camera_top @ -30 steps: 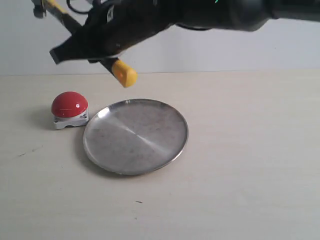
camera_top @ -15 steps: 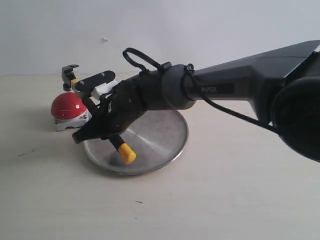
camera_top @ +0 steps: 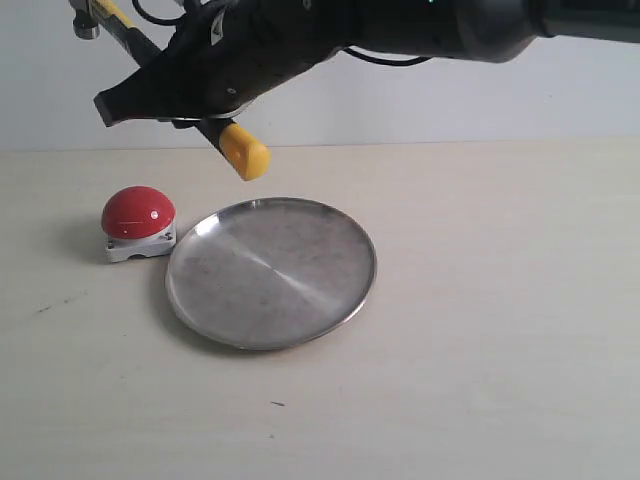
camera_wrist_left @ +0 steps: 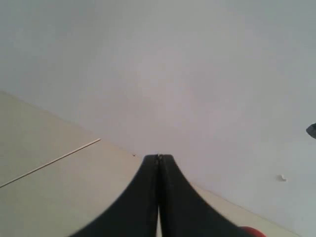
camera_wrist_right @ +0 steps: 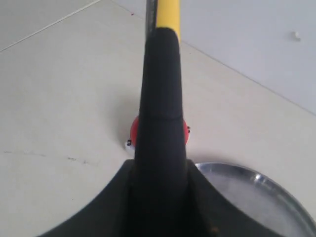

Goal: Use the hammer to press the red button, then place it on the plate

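Your hammer (camera_top: 243, 151) is in the air, high above the plate (camera_top: 290, 290). Its yellow butt hangs over the plate's far left rim, and the handle slopes up to a head that sits out past that rim. The right claw (camera_top: 150, 92) is clamped around the black handle partway along. The red button (camera_top: 138, 211) sits on the desk (camera_top: 500, 350) just beside the plate's left rim, roughly under the raised handle. Your left claw (camera_wrist_left: 158, 163) is pressed together with nothing in it, well clear of the plate. The button has most likely been pressed. If it hasn't, the glossy dome is the hazard: an off-centre strike would probably glance off, shoving the small base sideways, perhaps into the plate. A tilted handle held mid-length may also twist in the grip on contact. When setting it down, the hammer looks about as long as the plate is wide, so a release near the rim could let it tip out or rock the plate.
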You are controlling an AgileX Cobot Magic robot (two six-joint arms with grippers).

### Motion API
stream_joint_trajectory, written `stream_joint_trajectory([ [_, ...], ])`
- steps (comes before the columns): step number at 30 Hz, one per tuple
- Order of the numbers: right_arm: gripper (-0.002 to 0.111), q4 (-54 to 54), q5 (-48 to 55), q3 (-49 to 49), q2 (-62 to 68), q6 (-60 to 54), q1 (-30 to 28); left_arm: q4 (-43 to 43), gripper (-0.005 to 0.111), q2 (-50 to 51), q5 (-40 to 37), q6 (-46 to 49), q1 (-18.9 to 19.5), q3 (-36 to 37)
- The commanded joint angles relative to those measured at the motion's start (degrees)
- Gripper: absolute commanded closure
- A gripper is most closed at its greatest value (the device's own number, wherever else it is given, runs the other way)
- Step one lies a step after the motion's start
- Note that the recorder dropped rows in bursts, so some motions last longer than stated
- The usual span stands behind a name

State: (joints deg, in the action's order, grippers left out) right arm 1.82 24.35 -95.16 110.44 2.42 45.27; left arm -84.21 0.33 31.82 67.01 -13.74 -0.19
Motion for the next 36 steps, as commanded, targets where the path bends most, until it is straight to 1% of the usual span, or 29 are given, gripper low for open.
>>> stream_joint_trajectory([
  [1, 0.108, -1.31, 1.49, -0.68, -1.78, -0.57, 0.03, 0.23, 0.107, -0.33, -0.59, 0.28, 0.13, 0.19],
  [7, 0.108, -2.71, 5.5, -0.58, -1.67, -0.7, 0.03, 0.23, 0.107, -0.33, -0.59, 0.28, 0.13, 0.19],
  [11, 0.108, -3.41, 6.0, -0.25, -1.67, -0.7, 0.03, 0.23, 0.107, -0.33, -0.59, 0.28, 0.13, 0.19],
  [18, 0.108, -3.63, 1.4, 3.7, -3.48, -0.58, 0.03, 0.23, 0.107, -0.33, -0.59, 0.28, 0.13, 0.19],
  [28, 0.108, -3.75, -8.79, 9.43, -11.96, -0.16, 0.03, 0.23, 0.107, -0.33, -0.59, 0.28, 0.13, 0.19],
  [36, 0.108, -3.63, -10.16, 14.04, -20.17, -0.16, 0.03, 0.23, 0.107, -0.33, -0.59, 0.28, 0.13, 0.19],
])
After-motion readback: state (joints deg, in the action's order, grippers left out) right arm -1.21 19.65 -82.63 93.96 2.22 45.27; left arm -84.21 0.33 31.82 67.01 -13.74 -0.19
